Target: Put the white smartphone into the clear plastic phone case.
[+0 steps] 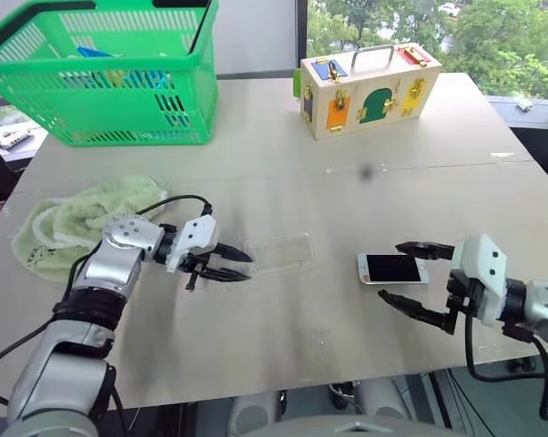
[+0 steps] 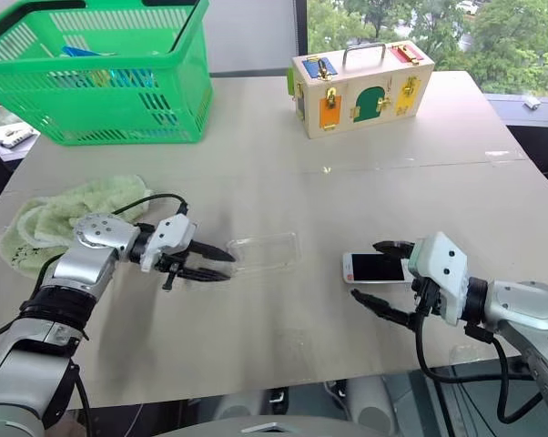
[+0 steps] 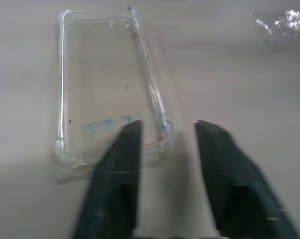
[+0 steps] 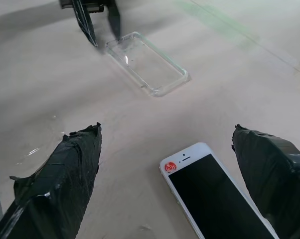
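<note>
a: what's nearest on the tabletop [image 1: 347,182]?

b: the right end effector [image 1: 418,280], fingers spread wide with nothing between them but air — the white smartphone [image 1: 392,269] lies flat, screen up, just ahead of it and partly between the two fingertips, not touched as far as i can tell.

a: and the left side?

b: the left end effector [image 1: 230,265] is low over the tabletop with its fingers parted and nothing pinched. its tips sit at the near end of the clear plastic phone case [image 1: 279,252]; in the left wrist view one finger [image 3: 117,169] overlaps the case's short edge, the other stands just outside its corner. whether it touches — i can't tell.

a: the case itself?

b: empty, lying flat with the open side up, well apart from the phone.

a: further back?

b: a pale green cloth [image 1: 74,223] crumpled behind the left arm, then a green basket [image 1: 119,82] at the far left and a wooden latch box [image 1: 370,89] at the far edge.
</note>
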Controlling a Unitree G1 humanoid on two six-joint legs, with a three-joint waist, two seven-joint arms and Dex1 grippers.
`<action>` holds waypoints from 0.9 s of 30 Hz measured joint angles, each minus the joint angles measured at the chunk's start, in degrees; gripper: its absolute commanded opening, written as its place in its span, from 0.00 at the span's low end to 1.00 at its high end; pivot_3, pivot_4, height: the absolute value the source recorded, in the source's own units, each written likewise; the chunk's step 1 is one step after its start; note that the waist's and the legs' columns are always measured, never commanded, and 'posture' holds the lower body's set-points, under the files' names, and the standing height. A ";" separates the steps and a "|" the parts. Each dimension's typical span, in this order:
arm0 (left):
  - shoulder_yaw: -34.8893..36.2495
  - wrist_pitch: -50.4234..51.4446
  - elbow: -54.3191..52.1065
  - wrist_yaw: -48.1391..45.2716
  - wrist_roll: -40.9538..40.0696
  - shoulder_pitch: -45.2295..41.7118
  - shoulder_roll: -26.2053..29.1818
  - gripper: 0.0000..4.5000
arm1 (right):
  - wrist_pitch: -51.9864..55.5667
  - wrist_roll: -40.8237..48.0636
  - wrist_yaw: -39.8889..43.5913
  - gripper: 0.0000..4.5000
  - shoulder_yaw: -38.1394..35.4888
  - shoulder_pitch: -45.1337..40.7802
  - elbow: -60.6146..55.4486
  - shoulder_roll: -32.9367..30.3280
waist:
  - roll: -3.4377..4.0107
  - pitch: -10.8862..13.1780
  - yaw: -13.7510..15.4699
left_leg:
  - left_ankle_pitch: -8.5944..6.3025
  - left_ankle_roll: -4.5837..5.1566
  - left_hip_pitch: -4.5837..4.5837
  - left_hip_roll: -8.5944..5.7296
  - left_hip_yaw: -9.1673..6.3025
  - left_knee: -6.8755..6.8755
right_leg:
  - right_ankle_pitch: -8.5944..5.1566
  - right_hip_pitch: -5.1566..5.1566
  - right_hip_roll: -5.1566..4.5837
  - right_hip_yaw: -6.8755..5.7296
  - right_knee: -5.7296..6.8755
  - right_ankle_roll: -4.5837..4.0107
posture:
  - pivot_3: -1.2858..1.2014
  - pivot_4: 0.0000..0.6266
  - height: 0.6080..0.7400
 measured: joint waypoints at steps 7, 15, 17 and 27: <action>5.15 21.67 -24.16 10.78 -8.36 9.53 1.86 0.98 | 0.15 -0.04 -0.30 1.00 0.13 -0.76 -0.02 -0.20 | 0.01 0.00 -0.07 | 0.00 -0.01 0.10 0.05 -0.02 -0.01 | 0.00 0.01 0.04 0.05 0.05 0.00 | 0.52 0.24 1.00; 1.36 46.71 -37.40 33.44 -6.95 4.49 -4.88 0.98 | 0.17 -1.19 -0.61 1.00 1.03 -2.15 0.57 -0.46 | 0.00 0.00 0.41 | 0.01 0.01 0.09 -0.14 -0.10 0.05 | 0.00 0.08 0.07 0.22 0.12 0.02 | 0.52 0.24 1.00; -2.71 55.76 -40.34 41.41 -4.15 1.35 -7.09 0.98 | 0.16 -1.52 -0.86 1.00 1.03 -1.46 0.46 -0.71 | -0.04 -0.01 0.23 | 0.01 0.01 0.09 -0.19 -0.07 0.06 | -0.01 0.08 0.10 0.30 0.11 0.04 | 0.52 0.24 1.00; -4.46 75.07 -40.76 49.00 -7.41 -5.83 -13.05 0.98 | 0.33 -2.17 -2.05 1.00 0.30 1.39 -0.71 -0.92 | -0.05 0.01 -0.10 | 0.02 -0.01 0.23 -0.24 -0.21 0.06 | -0.03 0.03 0.31 0.36 0.36 0.01 | 0.52 0.24 1.00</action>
